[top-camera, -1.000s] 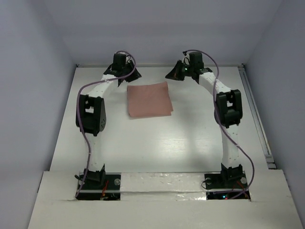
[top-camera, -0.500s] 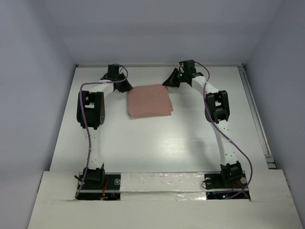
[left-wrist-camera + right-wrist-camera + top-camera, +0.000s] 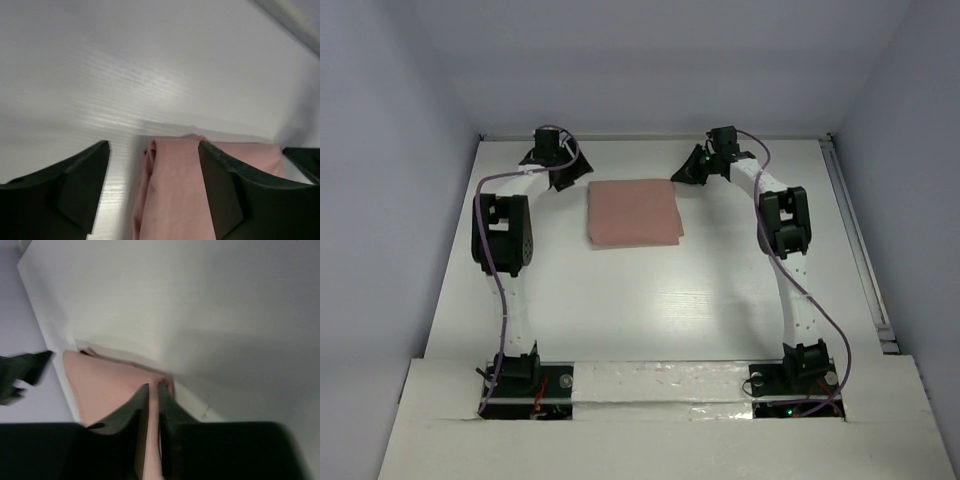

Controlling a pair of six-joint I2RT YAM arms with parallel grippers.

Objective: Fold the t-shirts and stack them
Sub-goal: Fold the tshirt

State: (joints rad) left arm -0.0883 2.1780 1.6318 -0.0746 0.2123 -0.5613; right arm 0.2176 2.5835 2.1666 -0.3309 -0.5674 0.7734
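The pink t-shirt (image 3: 634,212) lies folded as a flat square on the far middle of the white table (image 3: 650,300). My left gripper (image 3: 570,176) sits low at its far left corner, open. In the left wrist view the shirt's folded edge (image 3: 175,190) lies between the wide-spread fingers, touching neither, and the left gripper (image 3: 153,146) holds nothing. My right gripper (image 3: 688,170) is at the far right corner. Its jaws (image 3: 154,386) stand a narrow slit apart over the t-shirt (image 3: 105,385), with pink showing in the gap.
A metal rail (image 3: 860,240) runs along the table's right edge. Grey walls close in the back and both sides. Both arm bases stand at the near edge (image 3: 660,385). The left gripper's dark tip (image 3: 22,371) shows at the left of the right wrist view.
The left gripper has opened wide and drawn back to the left of the shirt's corner. The right gripper's jaws have parted slightly. The shirt's far edge has settled flat.
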